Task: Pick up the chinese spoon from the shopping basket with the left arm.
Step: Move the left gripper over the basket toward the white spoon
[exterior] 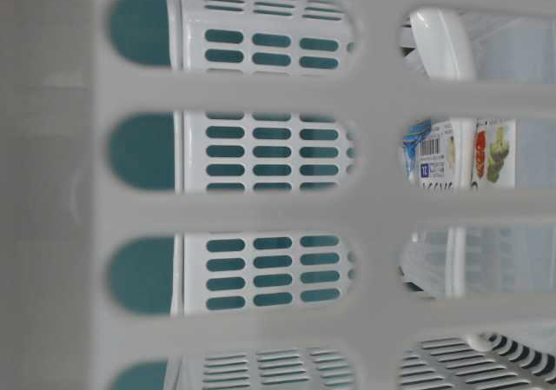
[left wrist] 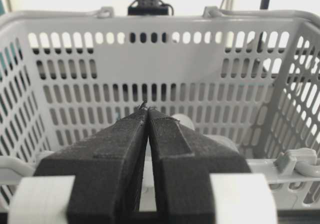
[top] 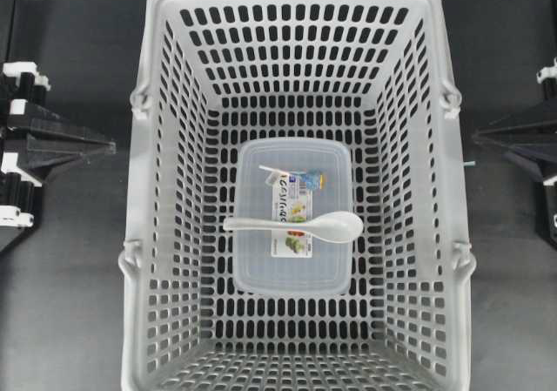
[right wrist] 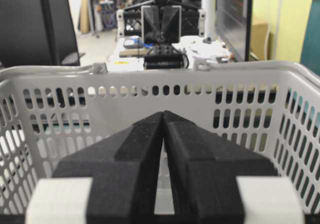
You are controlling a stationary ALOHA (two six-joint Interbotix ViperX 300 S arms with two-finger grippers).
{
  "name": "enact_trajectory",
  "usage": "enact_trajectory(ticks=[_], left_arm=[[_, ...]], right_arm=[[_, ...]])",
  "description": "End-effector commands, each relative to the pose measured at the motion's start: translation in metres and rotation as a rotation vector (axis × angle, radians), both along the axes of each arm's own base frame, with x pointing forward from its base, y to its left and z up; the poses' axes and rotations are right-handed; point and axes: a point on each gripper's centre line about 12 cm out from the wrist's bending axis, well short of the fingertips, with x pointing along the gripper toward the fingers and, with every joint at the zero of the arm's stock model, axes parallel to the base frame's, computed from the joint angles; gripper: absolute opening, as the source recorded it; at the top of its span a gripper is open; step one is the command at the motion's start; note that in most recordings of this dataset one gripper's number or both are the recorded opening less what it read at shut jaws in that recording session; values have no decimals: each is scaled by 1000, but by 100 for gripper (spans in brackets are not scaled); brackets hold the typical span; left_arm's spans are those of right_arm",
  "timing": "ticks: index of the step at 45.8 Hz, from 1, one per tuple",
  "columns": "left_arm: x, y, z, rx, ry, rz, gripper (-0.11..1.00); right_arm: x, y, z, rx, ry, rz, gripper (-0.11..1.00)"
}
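Note:
The chinese spoon (top: 300, 225) is glossy white and lies across the lid of a clear labelled container on the floor of the shopping basket (top: 137, 234), bowl to the right and handle to the left. Through the basket wall (exterior: 261, 208) the spoon's bowl (exterior: 441, 42) shows at the upper right. My left gripper (top: 111, 147) rests outside the basket's left wall, shut and empty, its tips (left wrist: 146, 108) pointing over the rim (left wrist: 150, 20). My right gripper (top: 476, 136) sits outside the right wall, also shut with nothing in it (right wrist: 163, 113).
The clear rectangular container (top: 291, 273) with a colourful label (top: 296, 208) fills the middle of the basket floor under the spoon. The tall slotted walls and thick rim (right wrist: 150, 69) stand between both grippers and the inside. Dark tabletop (top: 61, 304) lies around the basket.

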Motion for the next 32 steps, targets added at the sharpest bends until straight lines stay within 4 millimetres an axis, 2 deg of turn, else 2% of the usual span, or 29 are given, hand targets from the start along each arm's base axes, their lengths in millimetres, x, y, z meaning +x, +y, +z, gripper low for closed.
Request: enact_trajectory(ticks=[1, 4, 5, 7, 16, 24, 32], left_arm=[[10, -2, 2, 19, 86, -11, 6], [19, -2, 4, 14, 192, -11, 2], [21, -2, 5, 14, 219, -11, 1], [28, -5, 13, 23, 274, -20, 1], [52, -12, 49, 56, 431, -44, 1], [81, -17, 57, 82, 579, -57, 1], [115, -20, 53, 101, 679, -61, 1]], right_arm=[[2, -1, 3, 17, -8, -2, 0], [2, -1, 2, 26, -5, -6, 7], [2, -1, 2, 26, -3, -6, 7], [2, -2, 2, 27, -3, -7, 0], [0, -2, 4, 27, -14, -7, -1], [0, -1, 4, 29, -14, -6, -1], [0, -1, 4, 29, -14, -6, -1]])
